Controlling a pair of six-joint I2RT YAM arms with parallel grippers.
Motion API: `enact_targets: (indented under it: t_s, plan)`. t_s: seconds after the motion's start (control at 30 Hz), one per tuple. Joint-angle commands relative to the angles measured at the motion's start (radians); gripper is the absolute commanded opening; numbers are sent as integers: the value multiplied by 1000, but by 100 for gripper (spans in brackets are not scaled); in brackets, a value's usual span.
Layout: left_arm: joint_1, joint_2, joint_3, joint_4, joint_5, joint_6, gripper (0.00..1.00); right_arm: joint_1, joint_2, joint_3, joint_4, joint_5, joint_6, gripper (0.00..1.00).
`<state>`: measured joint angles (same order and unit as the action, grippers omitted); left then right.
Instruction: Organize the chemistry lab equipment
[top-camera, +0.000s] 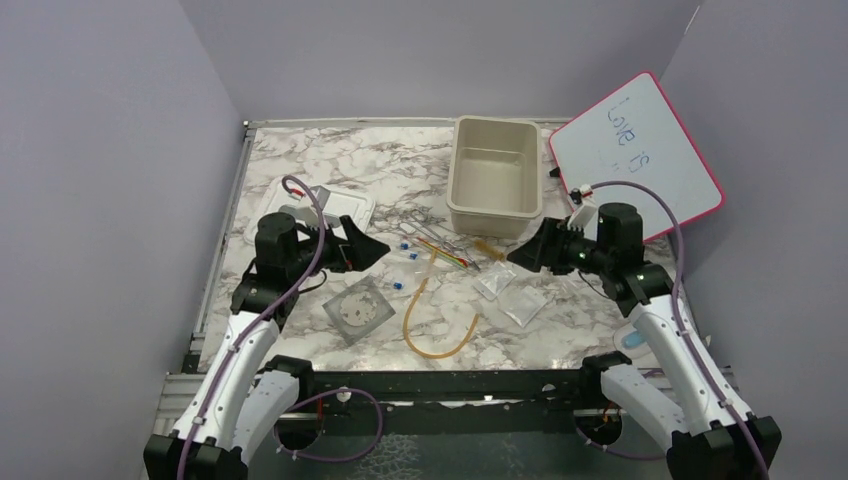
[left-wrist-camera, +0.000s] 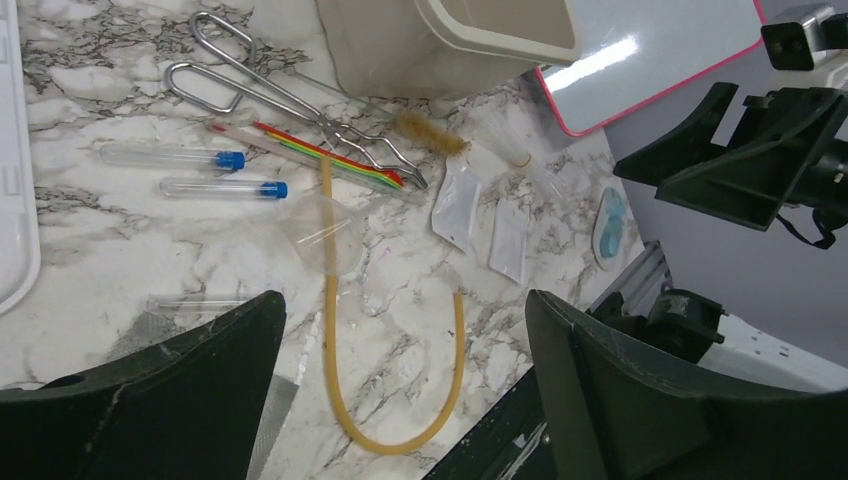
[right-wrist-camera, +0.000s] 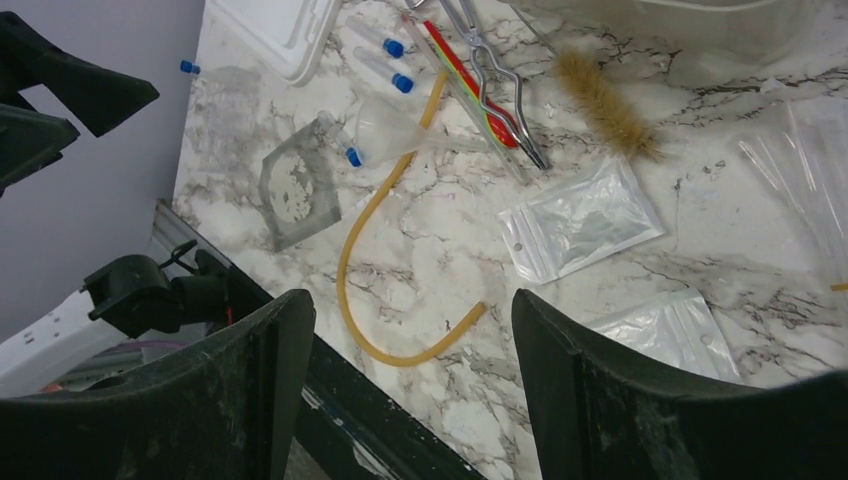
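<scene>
Amber rubber tube (left-wrist-camera: 329, 320): flat on desk (top-camera: 300, 160), bent in open U, one arm crossing clear funnel (left-wrist-camera: 322, 232). Two thin blue-capped clear tubes (left-wrist-camera: 170, 157): I see them side by side, parallel, caps pointing same way, near funnel. Coloured thin sticks (left-wrist-camera: 320, 152): red, yellow, green, bundled, lying along metal tongs (left-wrist-camera: 280, 95). Bristle brush (right-wrist-camera: 605, 100): just beside tong tips. Two clear plastic packets (right-wrist-camera: 580, 220): flat, near each other, on my right of tube. Square wire gauze with round white centre: flat, on my left of tube, apart from packets.

Robotics lab test cell: marble-pattern table (top-camera: 300, 160), plain partition walls (top-camera: 100, 200) on three sides, black mounting rail (top-camera: 440, 385), blue-capped tubes (left-wrist-camera: 175, 157).
</scene>
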<state>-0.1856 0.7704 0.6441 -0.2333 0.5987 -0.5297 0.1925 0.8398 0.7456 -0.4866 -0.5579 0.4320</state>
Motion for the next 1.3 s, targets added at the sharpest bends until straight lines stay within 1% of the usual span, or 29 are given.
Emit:
enact_targets:
  t_s: [0.0, 0.1, 0.23, 0.33, 0.47, 0.67, 0.77, 1.03, 1.2, 1.23, 1.27]
  plan:
    - [-37, 44, -53, 139, 0, -102, 87, 60, 55, -24, 178, 2, 8, 75]
    - [-121, 116, -69, 178, -70, -133, 78, 127, 95, -43, 248, 86, 5, 73]
    - [-289, 250, -59, 223, -232, -186, 69, 204, 175, -54, 326, 197, -3, 69]
    - [-338, 365, -48, 284, -276, -228, 63, 240, 240, -58, 383, 230, -9, 67]
    - [-367, 493, -18, 342, -290, -243, 56, 252, 291, -71, 448, 225, -10, 64]
    - [-373, 593, -21, 447, -333, -250, 53, 257, 331, -82, 500, 207, -24, 63]
    - [-373, 654, -13, 497, -320, -257, 49, 257, 341, -89, 521, 204, -27, 63]
    - [-374, 751, 24, 523, -304, -236, 28, 259, 340, -102, 538, 207, -23, 61]
    - [-374, 743, 33, 500, -291, -212, 3, 259, 323, -111, 541, 196, -9, 61]
    - [-374, 732, 33, 487, -291, -210, 0, 259, 319, -114, 541, 191, -2, 61]
    - [-374, 716, 31, 475, -285, -205, 0, 259, 315, -116, 542, 182, 8, 61]
